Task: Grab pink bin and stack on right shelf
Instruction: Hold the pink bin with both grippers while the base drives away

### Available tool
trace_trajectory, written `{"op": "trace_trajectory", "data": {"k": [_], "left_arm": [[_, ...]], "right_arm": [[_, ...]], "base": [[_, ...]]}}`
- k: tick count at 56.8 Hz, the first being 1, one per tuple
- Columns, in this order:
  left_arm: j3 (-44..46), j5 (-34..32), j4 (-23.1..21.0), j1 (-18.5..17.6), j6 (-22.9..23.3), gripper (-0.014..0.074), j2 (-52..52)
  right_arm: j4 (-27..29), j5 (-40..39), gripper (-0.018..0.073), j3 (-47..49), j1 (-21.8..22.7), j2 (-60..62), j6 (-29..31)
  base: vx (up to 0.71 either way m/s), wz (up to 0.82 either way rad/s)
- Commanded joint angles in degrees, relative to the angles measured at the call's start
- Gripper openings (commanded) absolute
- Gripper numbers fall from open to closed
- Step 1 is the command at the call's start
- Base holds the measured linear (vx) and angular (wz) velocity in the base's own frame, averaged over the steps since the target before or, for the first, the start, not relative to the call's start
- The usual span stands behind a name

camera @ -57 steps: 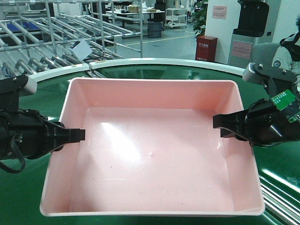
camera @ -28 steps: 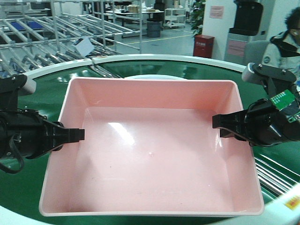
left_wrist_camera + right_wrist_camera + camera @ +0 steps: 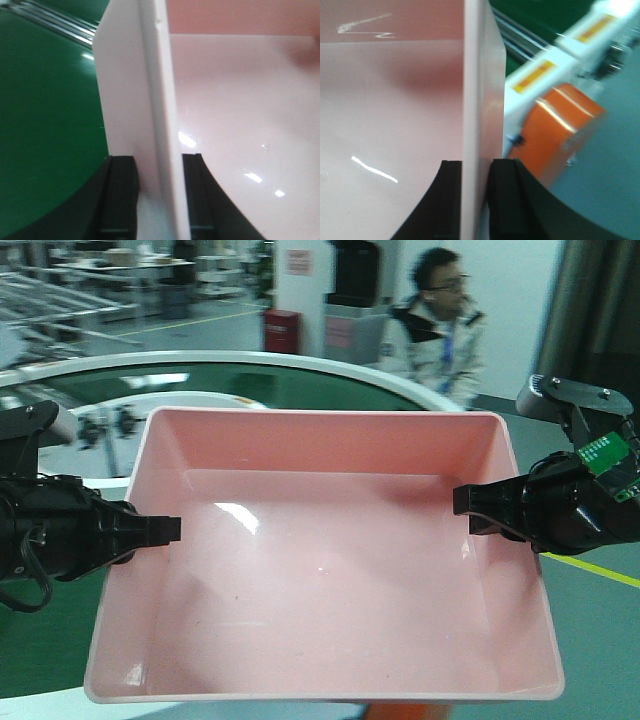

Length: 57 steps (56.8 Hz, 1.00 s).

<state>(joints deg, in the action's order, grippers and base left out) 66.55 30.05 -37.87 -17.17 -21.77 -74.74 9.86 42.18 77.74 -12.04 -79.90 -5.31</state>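
Front cam has the pink bin hanging between both arms, but only the inner fingers show. The wrist cams fill that in: left pincer and right pincer are each clamped over a side wall. The orange thing below is too blurry to identify.

In the front view the man in a white jacket and the grey metal racks behind are smeared, and the shallow pale-pink plastic bin covers whatever lies under it. Each wrist view shows only a slice of the bin's wall, with the black fingers of the left gripper and of the right gripper cut by the bottom edge. A rounded orange object beside the right wall is too blurred to identify.
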Motion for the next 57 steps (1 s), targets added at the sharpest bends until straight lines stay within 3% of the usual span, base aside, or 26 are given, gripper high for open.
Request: {"op": "trace_trajectory", "data": {"k": [1,30,57], "left_arm": [[2.23,-0.14,-5.9,-1.3,-0.3,-0.0001,2.22],[2.23,-0.14,-5.9,-1.3,-0.3,-0.0001,2.22],[2.23,-0.14,-5.9,-1.3,-0.3,-0.0001,2.22]], "right_arm": [[3.83,-5.08,-0.0008,2.05,-0.41,1.97,0.26],[3.83,-5.08,-0.0008,2.05,-0.41,1.97,0.26],[3.83,-5.08,-0.0008,2.05,-0.41,1.97,0.26]], "base": [[-0.17,-0.79],[-0.1,-0.77],[0.09,-0.57]]}}
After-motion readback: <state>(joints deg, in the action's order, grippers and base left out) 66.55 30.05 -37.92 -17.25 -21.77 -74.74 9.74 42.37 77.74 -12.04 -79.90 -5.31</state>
